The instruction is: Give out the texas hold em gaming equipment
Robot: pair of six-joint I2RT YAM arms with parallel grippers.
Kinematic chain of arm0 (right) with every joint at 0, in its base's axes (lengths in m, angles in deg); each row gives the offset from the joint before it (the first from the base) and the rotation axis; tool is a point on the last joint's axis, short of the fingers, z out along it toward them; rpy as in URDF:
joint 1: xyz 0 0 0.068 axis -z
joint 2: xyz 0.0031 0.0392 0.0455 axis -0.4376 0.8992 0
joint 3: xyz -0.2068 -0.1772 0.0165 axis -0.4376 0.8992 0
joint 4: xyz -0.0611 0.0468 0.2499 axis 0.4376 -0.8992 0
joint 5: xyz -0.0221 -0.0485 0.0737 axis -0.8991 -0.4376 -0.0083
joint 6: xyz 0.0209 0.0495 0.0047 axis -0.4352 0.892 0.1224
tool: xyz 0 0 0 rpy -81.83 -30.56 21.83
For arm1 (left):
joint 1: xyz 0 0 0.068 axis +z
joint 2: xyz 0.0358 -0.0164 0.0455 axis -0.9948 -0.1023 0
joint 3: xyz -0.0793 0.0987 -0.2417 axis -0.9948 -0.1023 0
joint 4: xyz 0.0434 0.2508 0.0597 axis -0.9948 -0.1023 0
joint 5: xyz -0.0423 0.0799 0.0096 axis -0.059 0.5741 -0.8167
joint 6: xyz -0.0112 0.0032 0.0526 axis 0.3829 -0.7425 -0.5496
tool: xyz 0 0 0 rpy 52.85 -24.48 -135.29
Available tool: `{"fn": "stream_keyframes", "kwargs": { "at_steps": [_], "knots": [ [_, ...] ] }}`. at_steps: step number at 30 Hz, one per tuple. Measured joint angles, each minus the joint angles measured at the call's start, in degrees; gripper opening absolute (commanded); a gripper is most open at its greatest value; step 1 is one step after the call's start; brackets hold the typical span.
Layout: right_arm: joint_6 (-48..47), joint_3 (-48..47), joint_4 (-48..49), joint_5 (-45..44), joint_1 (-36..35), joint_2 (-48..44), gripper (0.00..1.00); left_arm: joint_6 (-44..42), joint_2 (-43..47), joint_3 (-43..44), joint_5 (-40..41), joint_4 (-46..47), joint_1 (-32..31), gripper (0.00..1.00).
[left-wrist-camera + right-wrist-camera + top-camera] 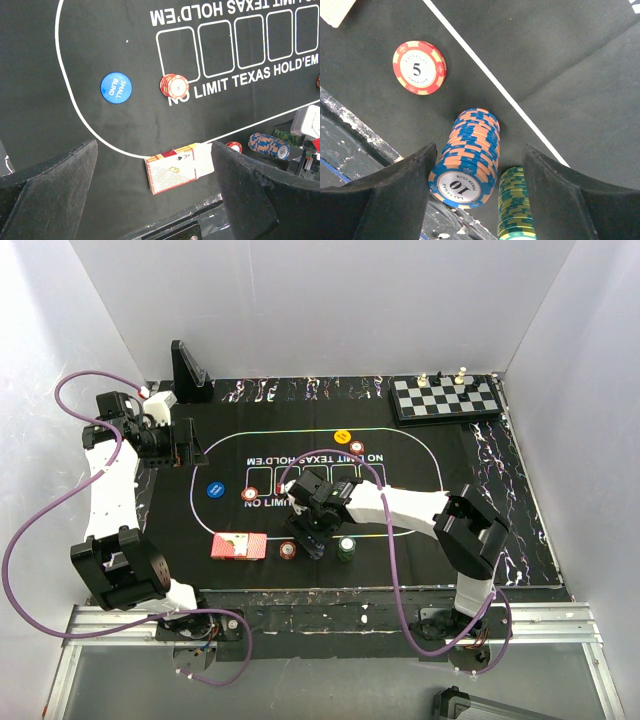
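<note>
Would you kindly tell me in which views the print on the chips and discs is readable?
Right wrist: the "10" on the blue-and-orange chip stack and the "5" on the flat red chip read crisply; left wrist: "SMALL BLIND" on the round blue disc is legible; top external: chip print too small to read.

Bright, even light fills the overhead view. The white walls [300,300] are nearly blown out, and shadows on the bench [520,540] are faint and soft. The black mat [420,455] soaks up light, yet its white print stays readable. In the left wrist view the mat looks washed to grey. The blue disc [116,87] is sharp there, while the fingers [47,185] of the left claw [154,147] are blurred. In the right wrist view the numbers on the red chip [419,67] and the blue stack [470,160] are crisp, but the right claw [480,147] is out of focus.
</note>
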Motion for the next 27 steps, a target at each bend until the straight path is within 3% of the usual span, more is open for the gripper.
{"fn": "stream_keyframes", "kwargs": {
  "at_steps": [6, 10, 27],
  "knots": [
    [0.35, 0.7, 0.44, 0.13, 0.02, 0.09, 0.52, 0.0, 0.0, 0.0, 0.02, 0.0, 0.0, 0.98],
    [0.42, 0.76, 0.46, 0.0, 0.0, 0.04, 0.46, 0.0, 0.0, 0.0, 0.02, 0.02, 0.0, 0.98],
    [0.2, -2.99, -3.3, 0.07, -0.22, -0.66, 0.48, -0.17, 0.26, -0.07, 0.02, 0.04, 0.0, 0.98]
  ]
}}
